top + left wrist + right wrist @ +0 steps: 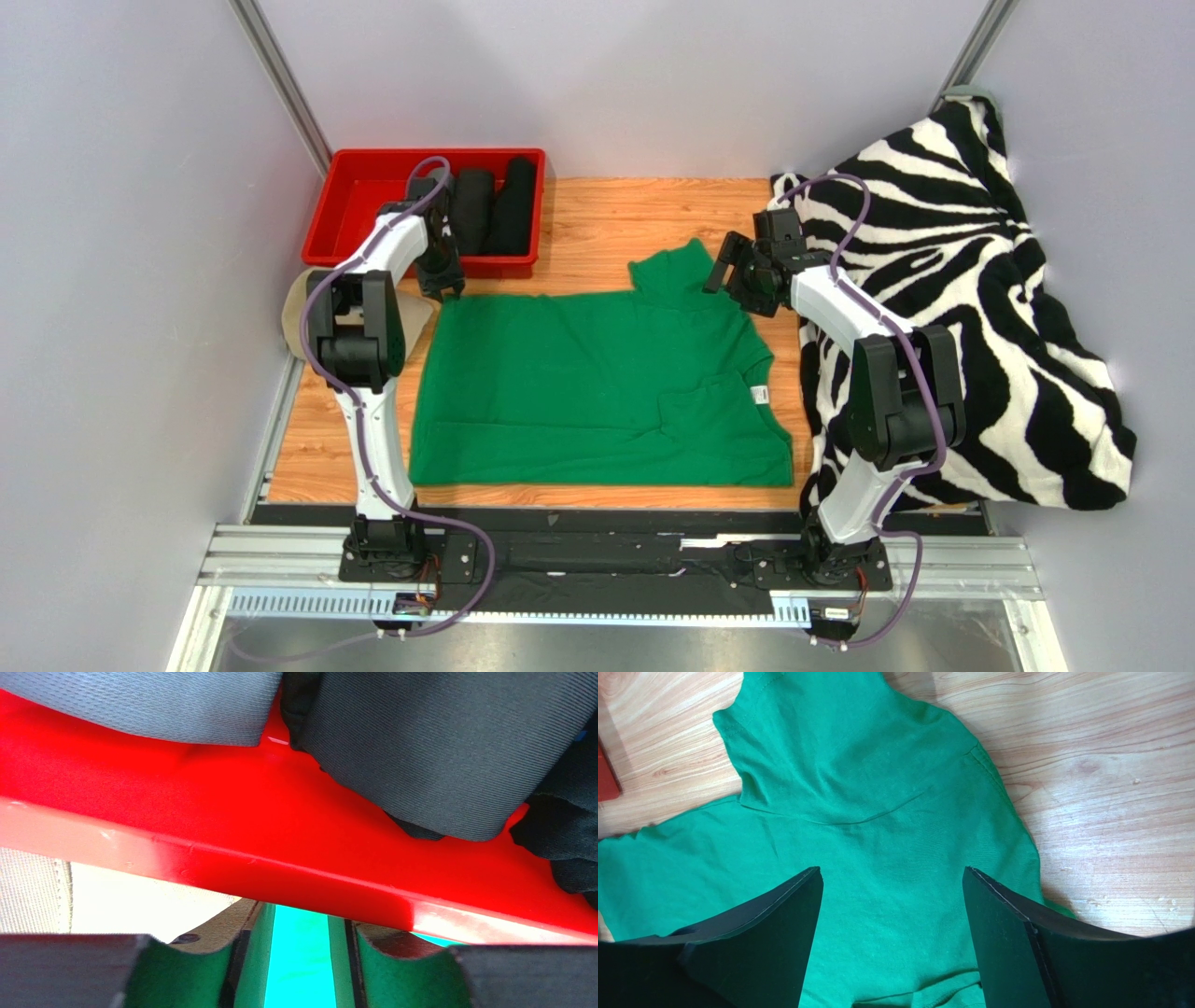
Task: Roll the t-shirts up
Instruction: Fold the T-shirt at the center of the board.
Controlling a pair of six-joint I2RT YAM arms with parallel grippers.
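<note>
Hovering over the green t-shirt [603, 385], right gripper [892, 873] gapes empty; cannot tell for left gripper [446, 283]

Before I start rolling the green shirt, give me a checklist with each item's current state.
1. The green t-shirt lies flat on the table: ok.
2. Jaws of the right gripper open above the shirt: ok.
3. Grip of the left gripper on the shirt's far corner: cannot tell; green shows between its jaws, view too close.
4. Clearance from the red bin: not ok, its wall is right beside the left gripper.
5. The rolled shirts sit inside the bin: ok.
</note>
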